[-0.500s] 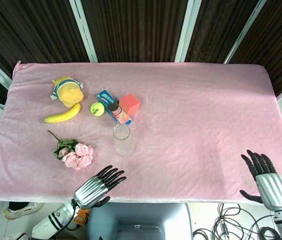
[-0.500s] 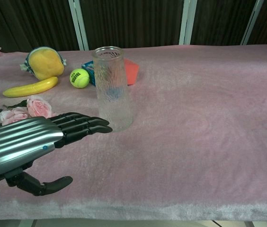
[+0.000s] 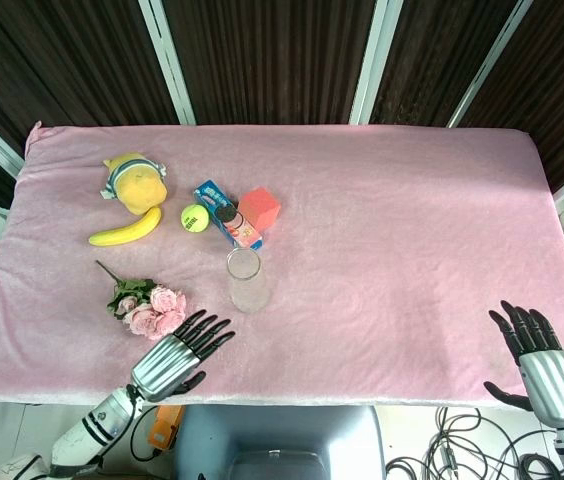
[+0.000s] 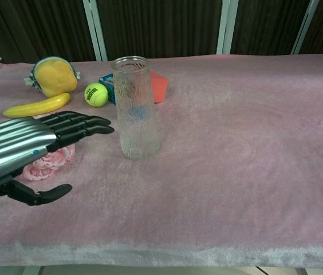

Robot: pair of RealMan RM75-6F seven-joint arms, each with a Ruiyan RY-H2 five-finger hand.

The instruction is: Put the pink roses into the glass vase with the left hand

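The pink roses lie on the pink cloth at the front left, blooms toward the vase, green stem pointing back left. In the chest view my left hand covers most of the roses. The glass vase stands upright just right of them, empty; it shows tall in the chest view as the vase. My left hand hovers open, fingers spread, just in front of the blooms; in the chest view the left hand is above them. My right hand is open at the front right edge.
Behind the vase sit a yellow plush toy, a banana, a tennis ball, a blue packet and a red box. The cloth-covered table ends just in front of my hands.
My left hand has moved left and forward toward the roses, now over them in the chest view. The right hand has slipped slightly back toward the edge. Objects have not moved.
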